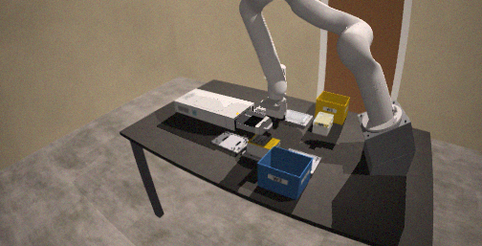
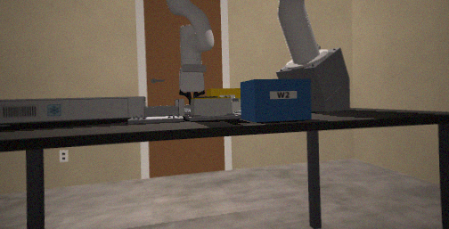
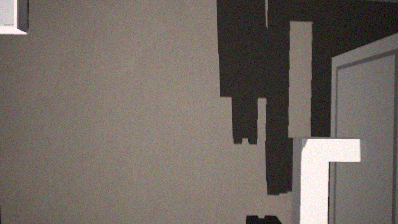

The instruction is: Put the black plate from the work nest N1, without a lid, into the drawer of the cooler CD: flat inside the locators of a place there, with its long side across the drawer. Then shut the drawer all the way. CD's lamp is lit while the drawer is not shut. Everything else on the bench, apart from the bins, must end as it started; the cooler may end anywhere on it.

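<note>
The cooler CD [image 1: 212, 104] [image 2: 71, 108] is a long white box at the back left of the bench. Its drawer [image 1: 262, 125] [image 2: 162, 110] stands pulled out toward the arm. A black plate [image 1: 248, 122] lies inside the drawer, and I cannot make out how it sits in the locators. My gripper [image 1: 271, 114] [image 2: 191, 95] is open with nothing between the fingers. It points down, low over the bench, right at the outer end of the drawer. In the wrist view the bench top shows with shadows, and a white L-shaped part and a grey panel at the right.
A blue bin W2 [image 1: 284, 169] [image 2: 276, 101] stands at the front. A yellow bin [image 1: 332, 106] and a small white box [image 1: 323, 123] stand at the back right. Flat nests [image 1: 230, 142] [image 1: 297, 117] and a block with a yellow part [image 1: 263, 145] lie around the drawer.
</note>
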Available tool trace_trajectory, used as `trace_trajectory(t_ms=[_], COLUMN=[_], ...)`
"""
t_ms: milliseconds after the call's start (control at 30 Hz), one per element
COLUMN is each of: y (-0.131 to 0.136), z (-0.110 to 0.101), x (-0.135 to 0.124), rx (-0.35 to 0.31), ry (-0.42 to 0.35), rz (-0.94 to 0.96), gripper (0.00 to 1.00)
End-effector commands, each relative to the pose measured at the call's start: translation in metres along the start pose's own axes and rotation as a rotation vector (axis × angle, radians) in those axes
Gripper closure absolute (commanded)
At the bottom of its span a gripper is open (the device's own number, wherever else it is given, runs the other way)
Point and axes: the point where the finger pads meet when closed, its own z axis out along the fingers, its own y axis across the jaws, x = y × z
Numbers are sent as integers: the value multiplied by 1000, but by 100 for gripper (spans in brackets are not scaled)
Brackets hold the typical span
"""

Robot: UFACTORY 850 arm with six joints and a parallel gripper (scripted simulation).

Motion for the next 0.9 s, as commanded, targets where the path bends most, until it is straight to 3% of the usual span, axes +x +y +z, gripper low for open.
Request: trace_trajectory(t_ms=[0, 867], y=[10, 40], z=[0, 0], x=[0, 0], rx=[-1, -1], ry=[1, 1], rz=[0, 0], gripper=[100, 100])
